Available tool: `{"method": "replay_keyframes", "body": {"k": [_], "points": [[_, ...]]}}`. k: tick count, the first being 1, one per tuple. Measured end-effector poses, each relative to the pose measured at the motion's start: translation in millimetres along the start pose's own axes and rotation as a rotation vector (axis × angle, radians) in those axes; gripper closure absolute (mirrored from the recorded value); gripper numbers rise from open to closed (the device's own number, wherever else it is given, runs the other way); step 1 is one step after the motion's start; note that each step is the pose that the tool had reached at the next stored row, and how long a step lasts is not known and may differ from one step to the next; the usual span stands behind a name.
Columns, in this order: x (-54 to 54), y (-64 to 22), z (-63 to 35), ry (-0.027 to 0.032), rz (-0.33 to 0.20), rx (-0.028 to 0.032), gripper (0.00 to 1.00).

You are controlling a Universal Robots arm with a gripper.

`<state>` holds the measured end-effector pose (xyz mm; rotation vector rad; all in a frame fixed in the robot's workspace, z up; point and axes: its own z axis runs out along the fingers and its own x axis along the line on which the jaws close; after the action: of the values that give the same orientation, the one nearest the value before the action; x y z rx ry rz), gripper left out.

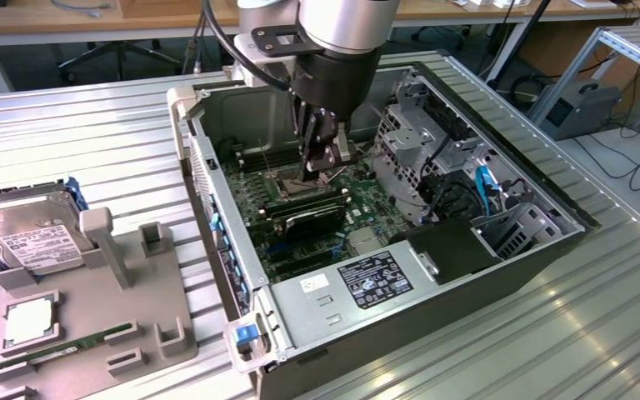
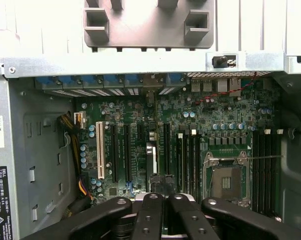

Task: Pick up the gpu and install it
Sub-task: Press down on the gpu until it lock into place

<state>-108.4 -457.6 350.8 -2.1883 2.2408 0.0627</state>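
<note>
The gpu [image 1: 307, 218] [image 2: 150, 160] stands on edge among the expansion slots inside the open computer case [image 1: 520, 250] [image 2: 40, 150], a thin dark card next to the bare processor socket [image 1: 294, 187] [image 2: 226, 182].

The case lies on its side on a ribbed metal surface [image 1: 97, 117], its green motherboard [image 1: 353, 187] [image 2: 215, 115] facing up. The robot arm [image 1: 337, 33] reaches down into the case from above. Its claw [image 1: 323, 167] [image 2: 162, 195] hangs over the motherboard, directly above the card in the wrist view, with the fingers drawn fully together (whether they pinch or even touch the card's upper edge cannot be told).

A silver power supply [image 1: 376, 279] with a black label sits at the case's near end. Outside the case, on the exterior view's left, a grey parts tray [image 1: 131, 333] rests on the same surface, close beside the case wall. In the tray, a silver hard drive [image 1: 31, 237] with a white label leans at the end farther from the camera. A square processor chip [image 1: 29, 321] lies flat below it, and a narrow green memory stick [image 1: 64, 348] lies along the tray's near edge.
</note>
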Motion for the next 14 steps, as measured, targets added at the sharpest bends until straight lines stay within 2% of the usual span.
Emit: {"method": "replay_keyframes", "body": {"k": [7,14], "points": [[0.1,-0.1,2.2,0.0001,0.000,-0.0001,0.89],[0.8,-0.5,23.2,0.0001,0.000,0.0000,0.89]]}}
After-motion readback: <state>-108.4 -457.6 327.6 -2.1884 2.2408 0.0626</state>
